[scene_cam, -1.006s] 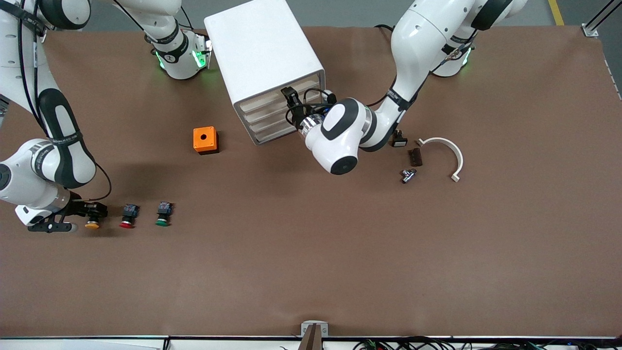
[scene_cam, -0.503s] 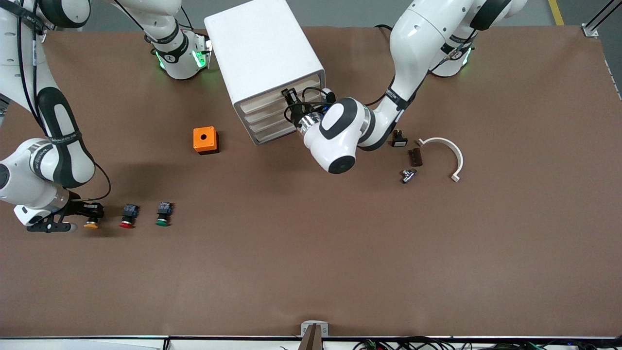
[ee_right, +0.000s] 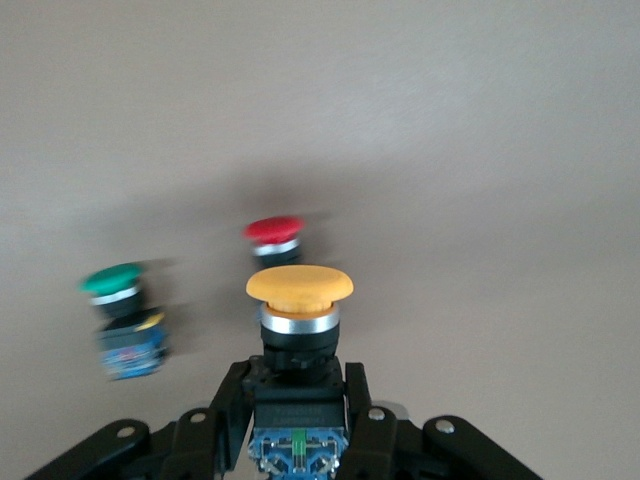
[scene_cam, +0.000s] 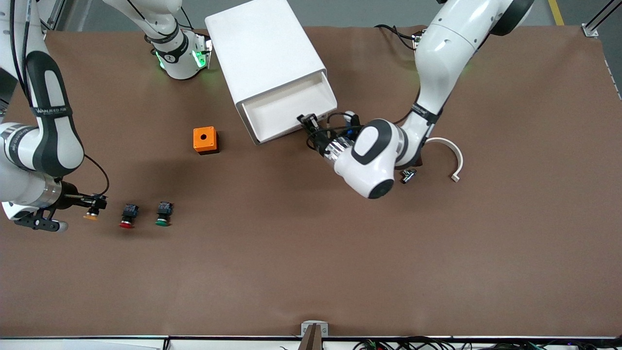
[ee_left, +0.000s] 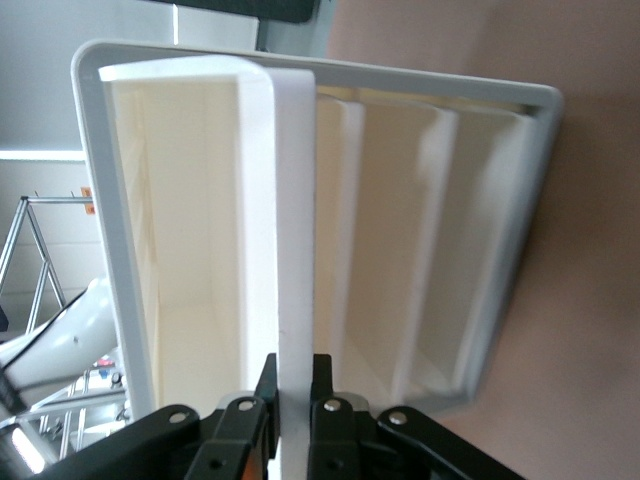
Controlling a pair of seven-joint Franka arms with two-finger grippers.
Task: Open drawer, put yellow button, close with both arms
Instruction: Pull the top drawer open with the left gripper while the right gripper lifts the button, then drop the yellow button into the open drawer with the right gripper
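Observation:
The drawer [scene_cam: 286,109], the top one of the white cabinet [scene_cam: 262,48], stands pulled out as a wide white tray. My left gripper [scene_cam: 310,125] is shut on the drawer's front wall [ee_left: 295,250] near its middle. My right gripper [scene_cam: 97,201] is shut on the black-blue body of the yellow button [scene_cam: 91,214], held well above the table at the right arm's end. In the right wrist view the yellow cap [ee_right: 299,285] points away from the fingers [ee_right: 225,415].
A red-capped button [scene_cam: 128,216] and a green-capped button [scene_cam: 164,214] stand on the table beside the yellow one. An orange box [scene_cam: 205,140] sits near the cabinet. A white curved bracket [scene_cam: 449,153] and small metal parts [scene_cam: 408,175] lie near the left arm.
My left gripper has pulled the top drawer out toward the front camera. My right gripper has closed on the yellow button and lifted it well off the table.

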